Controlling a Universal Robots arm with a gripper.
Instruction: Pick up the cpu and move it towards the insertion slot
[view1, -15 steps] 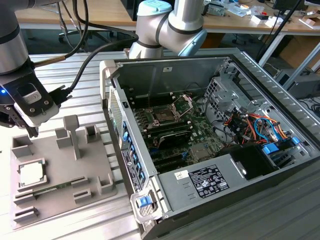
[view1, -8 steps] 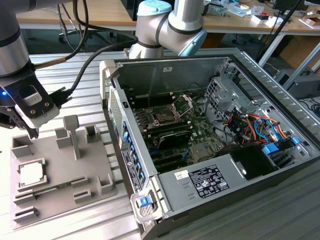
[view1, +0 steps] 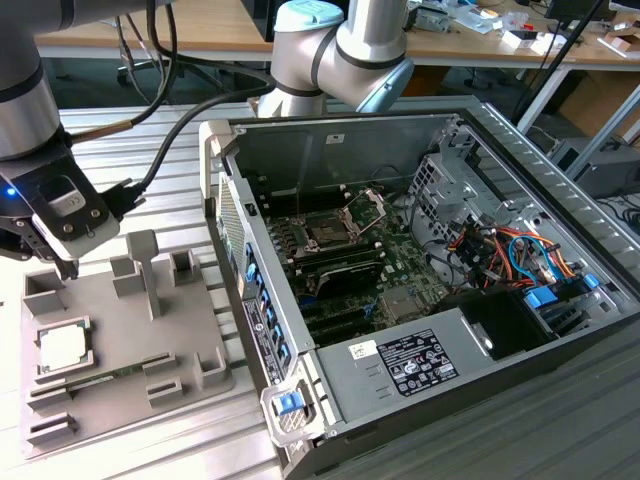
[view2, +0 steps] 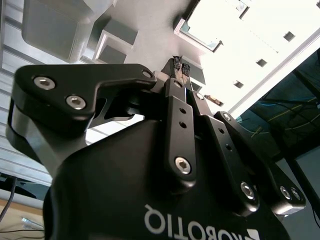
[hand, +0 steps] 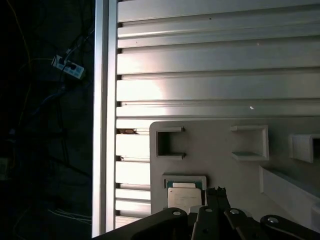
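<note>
The cpu (view1: 62, 347) is a small silvery square lying flat in a recess of the grey plastic tray (view1: 110, 325) at the exterior view's left. My gripper (view1: 62, 265) hangs above the tray's back corner, a short way off the cpu and not touching it. In both wrist views its fingertips (view2: 176, 64) meet with nothing between them, so it is shut. The first wrist view has the cpu (hand: 184, 196) just beside the gripper (hand: 216, 192). The insertion slot (view1: 328, 232), with its silver frame and raised lever, sits on the green board inside the open computer case.
The open computer case (view1: 330, 125) stands at the exterior view's right of the tray, its wall between tray and socket. Upright posts (view1: 145, 265) rise from the tray. Cables (view1: 500, 245) and a power supply (view1: 410, 365) lie inside the case. Ribbed aluminium table (hand: 210, 65) surrounds the tray.
</note>
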